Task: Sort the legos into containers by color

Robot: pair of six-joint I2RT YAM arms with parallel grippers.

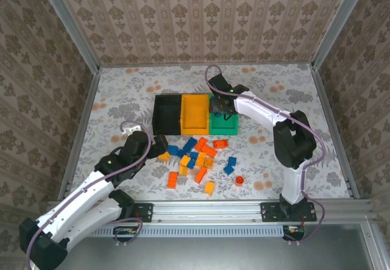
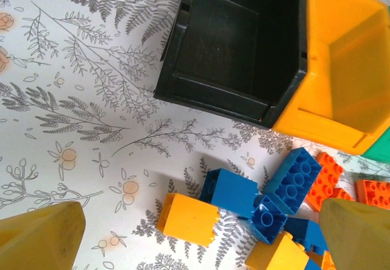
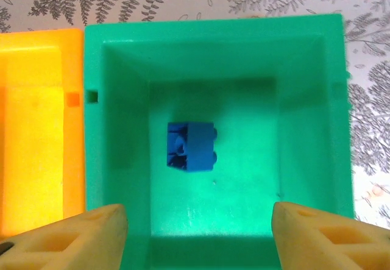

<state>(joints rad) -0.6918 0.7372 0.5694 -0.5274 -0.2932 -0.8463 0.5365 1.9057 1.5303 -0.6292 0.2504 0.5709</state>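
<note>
Three containers stand in a row: black (image 1: 166, 113), yellow-orange (image 1: 195, 111) and green (image 1: 223, 124). Several loose legos (image 1: 198, 157), blue, yellow-orange and red-orange, lie scattered in front of them. My right gripper (image 3: 198, 212) hangs open over the green bin (image 3: 244, 191), where one blue brick (image 3: 192, 146) lies on the floor, free of the fingers. My left gripper (image 2: 200, 212) is open well above the table, still short of a yellow brick (image 2: 187, 219) at the pile's left edge, beside blue bricks (image 2: 234, 191). The black bin (image 2: 231, 44) looks bare inside.
A small red round piece (image 1: 239, 180) lies apart at the pile's right. Patterned walls close in the table on three sides, and a metal rail (image 1: 207, 212) runs along the near edge. The bins touch each other side by side.
</note>
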